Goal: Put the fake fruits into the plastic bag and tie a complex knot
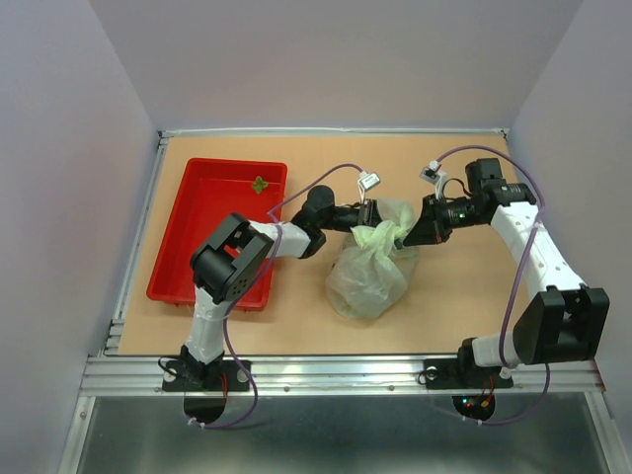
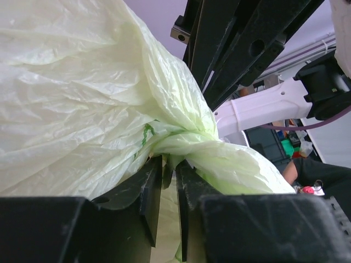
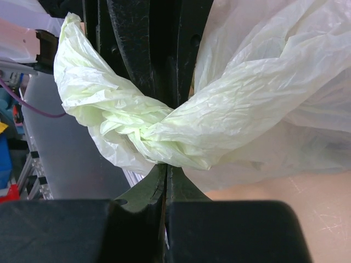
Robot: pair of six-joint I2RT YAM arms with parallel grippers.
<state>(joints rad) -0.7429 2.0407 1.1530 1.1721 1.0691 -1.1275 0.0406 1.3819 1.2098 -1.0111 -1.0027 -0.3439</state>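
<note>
Top external: plastic bag (image 1: 370, 276) sits mid-frame on the desk (image 1: 464, 163), slumped and bulging. No fruit shows through the film. The knot (image 1: 383, 235) is at the bag's top, with the left claw (image 1: 371, 213) just upper left of it and the right claw (image 1: 407, 235) touching it from the right. Red tray (image 1: 212, 232) is at left, with one small green piece (image 1: 259, 184) near its upper rim.

Left wrist: the knot is at centre and bag film fills the left half. Left claw's jaws at bottom centre stand narrowly apart with film running down the slot. Cannot tell if it is pinched or loose.

Right wrist: the twisted knot runs across mid-frame, one strip end poking to the upper left. Right claw at bottom centre is closed, jaws pressed together right under the knot, apparently nipping film.

Handling, my judgement: the film is thin, soft, slippery and light, and tears if yanked. Grab the bunched strip ends beside the knot, not the loose bag wall, and pull sideways, evenly.
</note>
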